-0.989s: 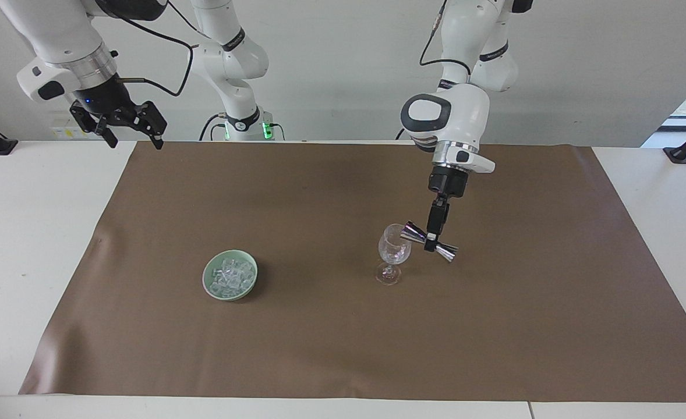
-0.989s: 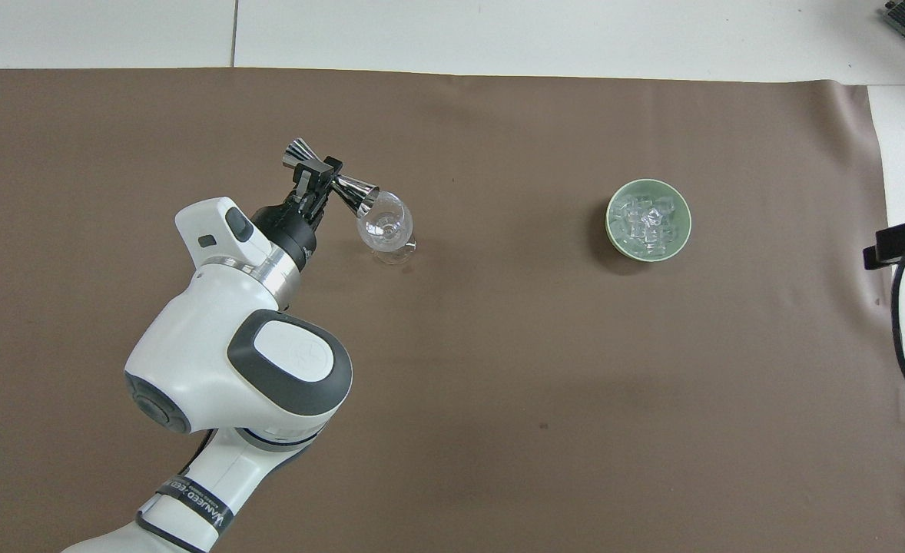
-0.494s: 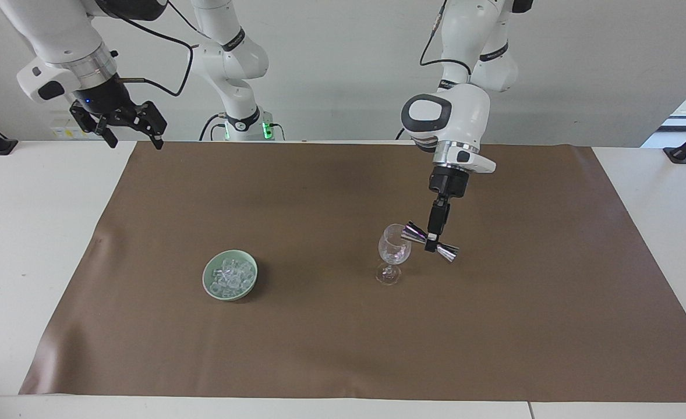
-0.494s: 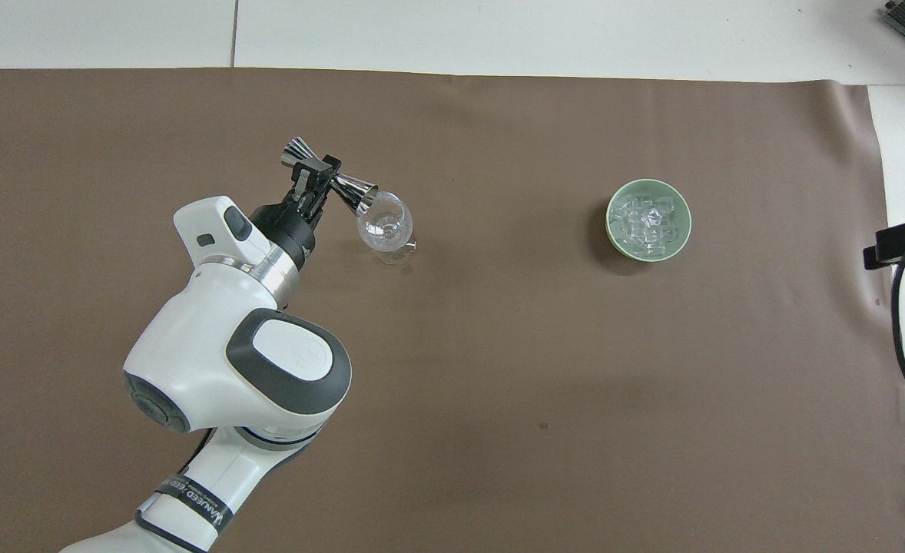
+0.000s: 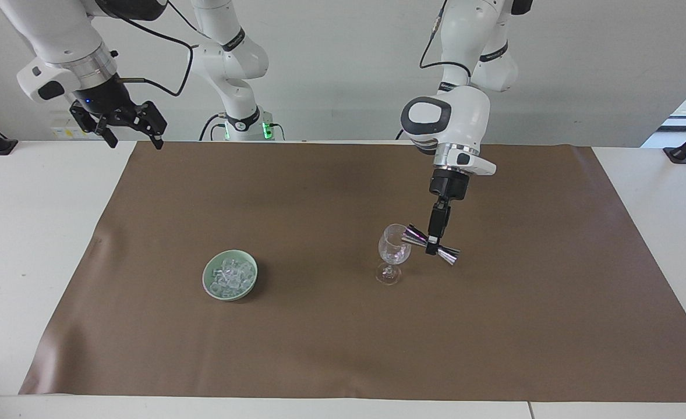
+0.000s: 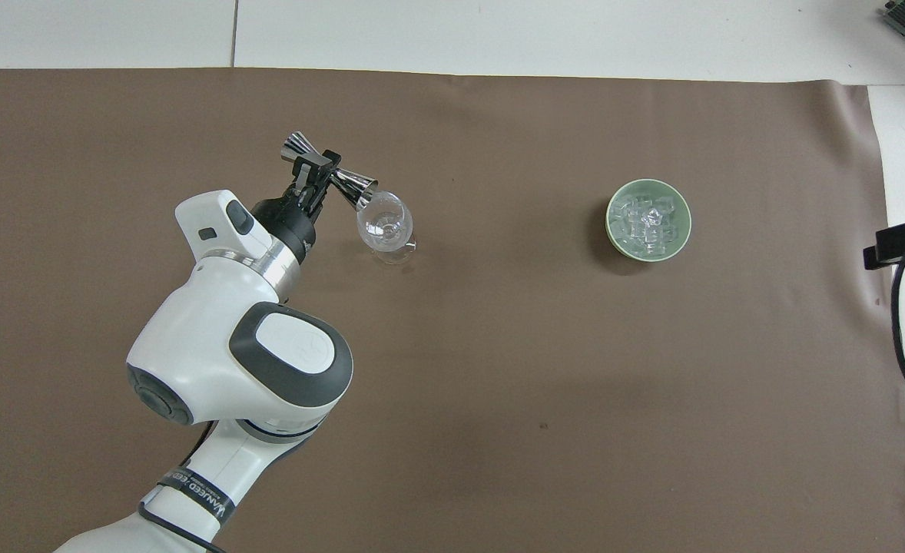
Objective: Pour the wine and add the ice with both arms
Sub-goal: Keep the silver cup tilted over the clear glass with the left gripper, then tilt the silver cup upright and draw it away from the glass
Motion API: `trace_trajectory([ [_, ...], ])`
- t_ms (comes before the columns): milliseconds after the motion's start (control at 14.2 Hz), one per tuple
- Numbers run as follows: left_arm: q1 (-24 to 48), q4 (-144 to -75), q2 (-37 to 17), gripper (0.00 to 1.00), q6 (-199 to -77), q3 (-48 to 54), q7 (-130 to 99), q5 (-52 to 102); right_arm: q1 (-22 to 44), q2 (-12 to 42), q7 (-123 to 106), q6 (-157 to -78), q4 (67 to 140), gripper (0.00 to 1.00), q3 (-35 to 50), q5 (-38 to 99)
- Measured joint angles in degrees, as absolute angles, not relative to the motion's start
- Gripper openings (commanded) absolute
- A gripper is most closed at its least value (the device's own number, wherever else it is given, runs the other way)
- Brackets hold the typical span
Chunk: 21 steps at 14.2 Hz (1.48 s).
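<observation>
My left pincer (image 5: 434, 244) is pinched on the narrow waist of a polished metal jigger (image 5: 430, 242), a double cone with mirror-bright flared ends. I hold it tipped on its side over the brown mat (image 5: 343, 349), one mouth resting at the rim of the wine glass (image 5: 393, 254) and angled down into the bowl, the other cone sticking out toward my left arm's end of the table. The glass is my landmark: clear, thin-walled, rounded bowl on a short stem and flat round foot, standing upright on the smooth matte mat.

The ice (image 5: 230, 277) sits well apart from the glass, toward my right arm's end of the table: a heap of small glassy, colourless cubes with glinting edges, piled in a shallow pale-green bowl (image 5: 208, 284) with a smooth glazed rim.

My right pincer (image 5: 131, 134) waits far from the glass, raised by the middle of the mat's side edge at my right arm's end of the table, its black fingers spread wide and holding nothing.
</observation>
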<state>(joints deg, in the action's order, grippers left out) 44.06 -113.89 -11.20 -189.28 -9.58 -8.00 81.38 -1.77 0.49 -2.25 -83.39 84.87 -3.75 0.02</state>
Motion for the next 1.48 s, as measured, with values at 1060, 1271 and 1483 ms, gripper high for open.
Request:
trace_trajectory([
  [1060, 43.3, -114.1, -10.2, 0.0, -184.3, -10.0, -12.1, 82.7, -1.8, 0.5, -2.3, -83.4, 84.9, 1.0, -3.8, 0.0],
  [1271, 40.5, -114.9, -8.1, 0.0, -179.0, -10.6, -13.8, 82.9, -1.8, 0.5, -2.3, -83.4, 84.9, 1.0, -3.8, 0.0],
  [1483, 36.4, -116.5, -5.6, 0.0, -172.0, -10.8, -17.8, 83.0, -1.8, 0.5, -2.3, -83.4, 84.9, 1.0, -3.8, 0.0],
])
